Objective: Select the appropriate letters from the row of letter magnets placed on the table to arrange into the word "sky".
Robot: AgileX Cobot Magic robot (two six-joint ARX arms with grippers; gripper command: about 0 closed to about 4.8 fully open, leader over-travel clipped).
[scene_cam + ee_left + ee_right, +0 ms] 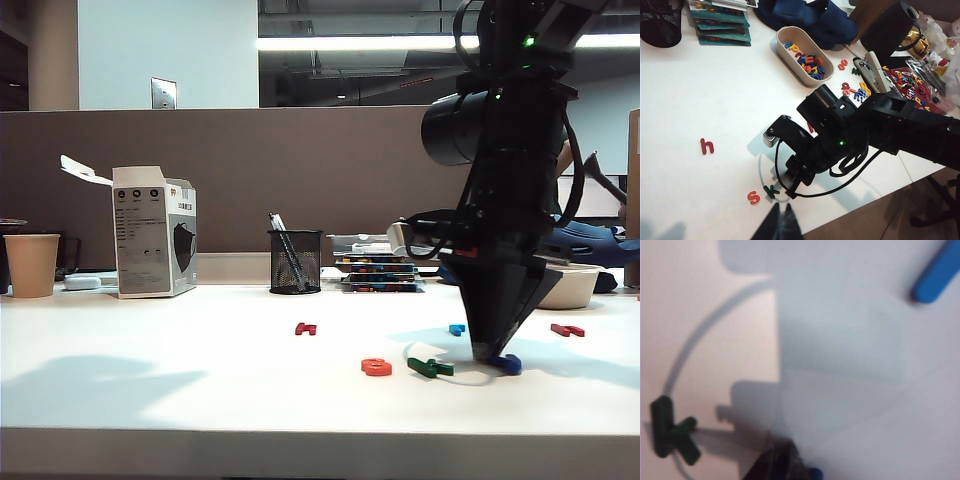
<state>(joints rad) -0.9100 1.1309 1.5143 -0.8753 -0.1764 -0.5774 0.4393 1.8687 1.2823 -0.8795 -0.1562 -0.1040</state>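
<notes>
On the white table (200, 390) the orange-red s (376, 367) lies beside the dark green k (430, 367), and the dark blue letter (507, 364) lies to the k's right. My right gripper (490, 355) points straight down with its tip on the table, touching the dark blue letter. In the right wrist view its blurred fingertips (775, 465) stand close together with the blue letter (815, 473) at their side and the k (670, 435) apart. My left gripper (781, 225) hovers shut and empty off the table's edge, far from the s (753, 197) and k (771, 190).
Behind lie a dark red h (306, 328), a small light blue letter (457, 328) and a red letter (567, 329). A mesh pen cup (295, 262), a stack of boxes (375, 272), a white carton (152, 232), a paper cup (32, 264) and a tray of letters (790, 65) stand at the back.
</notes>
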